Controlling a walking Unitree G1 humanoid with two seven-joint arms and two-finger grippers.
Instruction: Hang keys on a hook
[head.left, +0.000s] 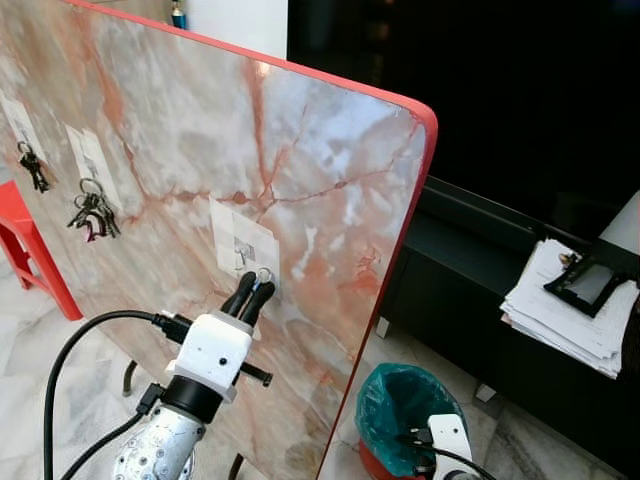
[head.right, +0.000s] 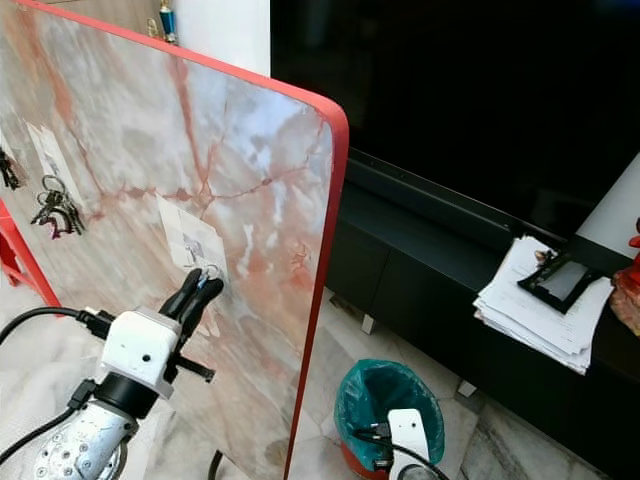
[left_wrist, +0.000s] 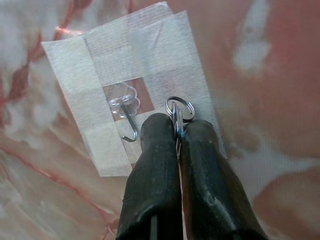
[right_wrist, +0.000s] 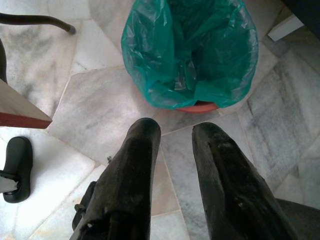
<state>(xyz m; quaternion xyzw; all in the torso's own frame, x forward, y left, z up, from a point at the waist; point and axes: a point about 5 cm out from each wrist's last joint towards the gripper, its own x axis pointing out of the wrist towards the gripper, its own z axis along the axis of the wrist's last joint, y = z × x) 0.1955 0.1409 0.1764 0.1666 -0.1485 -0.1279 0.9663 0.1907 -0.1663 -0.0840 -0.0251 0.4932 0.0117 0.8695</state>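
From the head cameras I see my left gripper (head.left: 252, 290) raised against the upright marble board (head.left: 330, 160), fingers pinched tight on a key ring (head.left: 264, 275) at a taped paper patch (head.left: 240, 245). The left wrist view adds what they miss: the key ring (left_wrist: 179, 108) sits just beside the clear wire hook (left_wrist: 127, 120), not on it. Two other key bunches (head.left: 93, 213) hang further along the board. My right gripper (right_wrist: 175, 135) hangs low, fingers slightly apart and holding nothing, over a bin with a green liner (right_wrist: 192, 50).

Left gripper (head.right: 197, 287) pinching key ring (head.right: 211, 270) against marble board (head.right: 250, 170), green-lined bin (head.right: 385, 398) below
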